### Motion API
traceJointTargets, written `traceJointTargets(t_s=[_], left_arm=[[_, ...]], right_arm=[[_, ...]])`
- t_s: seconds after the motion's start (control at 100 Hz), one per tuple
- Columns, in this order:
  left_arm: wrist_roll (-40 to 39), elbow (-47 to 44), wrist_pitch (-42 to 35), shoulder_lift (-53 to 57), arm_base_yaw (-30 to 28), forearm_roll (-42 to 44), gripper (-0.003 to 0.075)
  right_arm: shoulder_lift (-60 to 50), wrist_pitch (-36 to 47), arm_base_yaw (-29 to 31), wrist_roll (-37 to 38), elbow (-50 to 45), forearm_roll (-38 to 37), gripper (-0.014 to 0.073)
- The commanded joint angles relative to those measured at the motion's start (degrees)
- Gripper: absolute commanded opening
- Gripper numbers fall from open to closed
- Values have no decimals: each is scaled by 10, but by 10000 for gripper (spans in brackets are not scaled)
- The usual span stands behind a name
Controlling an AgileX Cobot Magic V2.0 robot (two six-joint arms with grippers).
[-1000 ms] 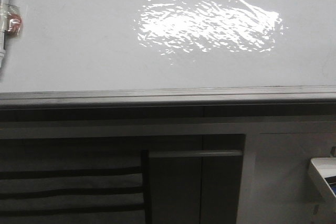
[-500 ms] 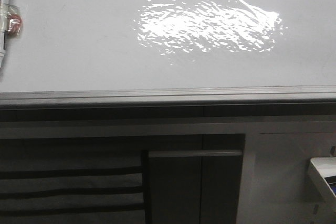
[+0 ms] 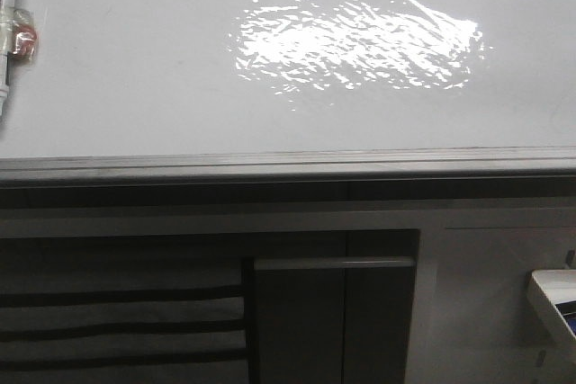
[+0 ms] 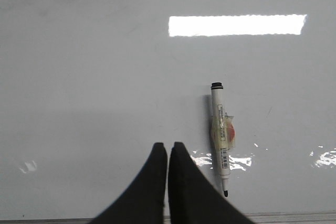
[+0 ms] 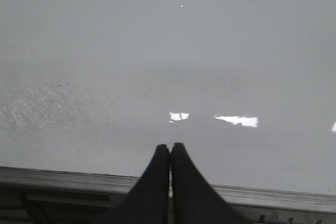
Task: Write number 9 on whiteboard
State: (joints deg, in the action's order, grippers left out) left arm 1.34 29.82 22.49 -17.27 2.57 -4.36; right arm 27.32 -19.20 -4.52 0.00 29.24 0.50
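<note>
Both sets of jaws are pressed together and hold nothing. The left gripper (image 4: 168, 148) hovers over the whiteboard (image 4: 94, 77), with a marker (image 4: 221, 137) lying flat on the board just beside it, tip toward the near edge. The right gripper (image 5: 170, 149) hangs above the board's grey edge strip (image 5: 273, 190). No number 9 shows anywhere on the board. The task looks unstarted: the next move calls for the left jaws to part and close on the marker's barrel.
</note>
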Motion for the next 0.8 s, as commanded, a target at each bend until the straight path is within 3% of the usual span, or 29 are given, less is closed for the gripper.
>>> traceJointTargets(t_s=[0.0,0.05,0.13,0.22,0.31,0.39,0.79], left_arm=[[-3,20,-45,-9,-1,-2,-20],[-3,20,-45,-9,-1,-1,-18],[-3,20,-45,-9,-1,10,45],[-3,20,-45,-9,-1,33,232],[-3,20,-45,-9,-1,38,435],[-3,20,-45,-9,-1,38,504],[-3,20,-45,-9,-1,9,489]], right_arm=[[6,48,3,0,19,-5,-46],[6,50,3,0,19,-5,21],[6,54,3,0,19,-9,230],[6,53,3,0,19,-19,480],[6,53,3,0,19,-19,622],[6,53,3,0,19,-19,649],[6,55,3,0,19,-19,649]])
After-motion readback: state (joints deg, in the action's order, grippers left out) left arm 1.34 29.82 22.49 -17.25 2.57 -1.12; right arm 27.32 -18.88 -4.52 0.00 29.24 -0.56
